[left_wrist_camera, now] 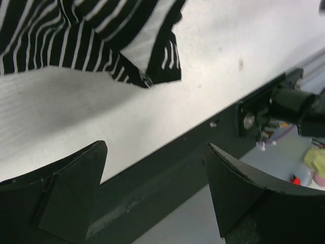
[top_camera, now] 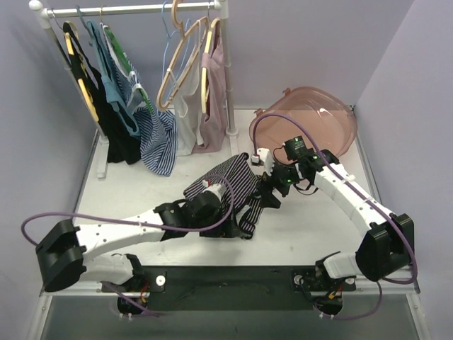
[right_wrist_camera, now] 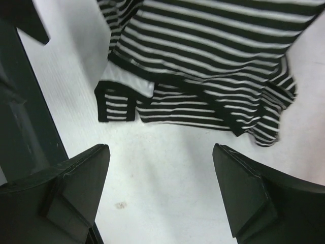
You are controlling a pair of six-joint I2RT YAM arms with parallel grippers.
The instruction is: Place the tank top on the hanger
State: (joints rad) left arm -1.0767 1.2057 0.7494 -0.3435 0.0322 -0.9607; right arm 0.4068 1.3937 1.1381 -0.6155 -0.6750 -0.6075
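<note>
Rumpled tank top (right_wrist_camera: 213, 61) on the matte white table (right_wrist_camera: 167, 203) (thin black-white stripes, black trim). Wedge-shaped black left fingers (left_wrist_camera: 71, 188) and right fingers (right_wrist_camera: 76, 183) both spread, gripping nothing.

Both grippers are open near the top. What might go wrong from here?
1. The top lies bunched, layers folded, a strap loose; the right gripper, open and empty above it, may pinch several layers or only the strap.
2. The left gripper, also open, faces bare table with only a corner of the top in view; closing there would likely miss.
3. The left arm covers part of the top from above and may drag it.
</note>
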